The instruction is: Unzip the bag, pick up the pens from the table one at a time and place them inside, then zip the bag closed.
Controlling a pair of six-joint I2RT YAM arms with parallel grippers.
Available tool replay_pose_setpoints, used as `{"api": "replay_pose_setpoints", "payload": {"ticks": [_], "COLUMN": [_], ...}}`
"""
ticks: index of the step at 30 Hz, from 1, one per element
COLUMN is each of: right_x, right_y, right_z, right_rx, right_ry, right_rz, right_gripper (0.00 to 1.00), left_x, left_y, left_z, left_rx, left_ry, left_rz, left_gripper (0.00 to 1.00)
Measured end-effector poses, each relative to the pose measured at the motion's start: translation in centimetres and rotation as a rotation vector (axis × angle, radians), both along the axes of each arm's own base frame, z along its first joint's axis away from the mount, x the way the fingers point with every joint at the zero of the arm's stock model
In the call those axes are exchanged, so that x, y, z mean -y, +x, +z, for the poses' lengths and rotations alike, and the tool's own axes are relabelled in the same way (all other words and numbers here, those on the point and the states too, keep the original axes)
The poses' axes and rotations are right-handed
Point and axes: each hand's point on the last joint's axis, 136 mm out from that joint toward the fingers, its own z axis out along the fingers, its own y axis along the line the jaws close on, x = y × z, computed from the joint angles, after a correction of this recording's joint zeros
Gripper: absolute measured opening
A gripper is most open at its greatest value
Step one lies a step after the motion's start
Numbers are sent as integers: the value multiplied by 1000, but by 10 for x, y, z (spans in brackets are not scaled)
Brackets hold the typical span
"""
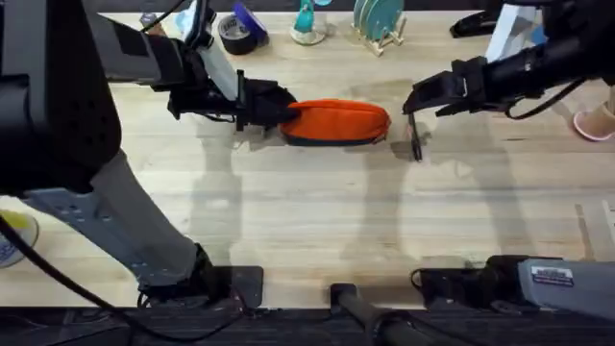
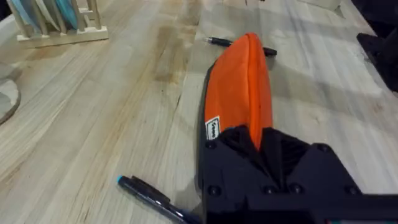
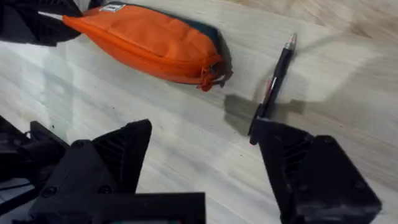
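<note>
The orange bag [image 1: 338, 122] lies on its side on the table [image 1: 307, 211], its zipper [image 2: 257, 93] running along the top and an orange pull tab [image 3: 209, 77] at its right end. My left gripper [image 1: 258, 104] is shut on the bag's left end [image 2: 249, 134]. One dark pen [image 1: 415, 142] lies just right of the bag, and my right gripper [image 1: 415, 102] hovers open above it, its fingers [image 3: 106, 165] spread wide, the pen [image 3: 277, 73] by the tip of one finger. A second pen [image 2: 152, 198] with a teal tip lies beside my left gripper.
Along the far edge stand a tape roll [image 1: 236, 34], a teal object [image 1: 306, 24], a dish rack [image 1: 378, 24] and a black stapler [image 1: 478, 24]. A pink item [image 1: 596, 123] sits at the right edge. Bare wood lies in front of the bag.
</note>
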Motion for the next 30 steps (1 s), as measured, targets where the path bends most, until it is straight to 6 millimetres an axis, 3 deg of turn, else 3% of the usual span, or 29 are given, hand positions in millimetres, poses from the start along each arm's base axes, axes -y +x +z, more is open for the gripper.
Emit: {"api": "replay_pose_setpoints", "payload": {"ticks": [9,23,30], "right_x": [0,-2,-7], "right_y": [0,9,13], "right_z": [-1,-43,-42], "right_rx": [8,-104,-73], "right_ry": [-3,17,47], "right_rz": [16,26,62], "right_gripper": [995,995,995], "left_x": [0,0,0], "left_y": [0,0,0], "left_z": [0,0,0], "left_rx": [0,0,0], "left_ry": [0,0,0], "left_rz": [0,0,0], "left_gripper": [42,42,42]}}
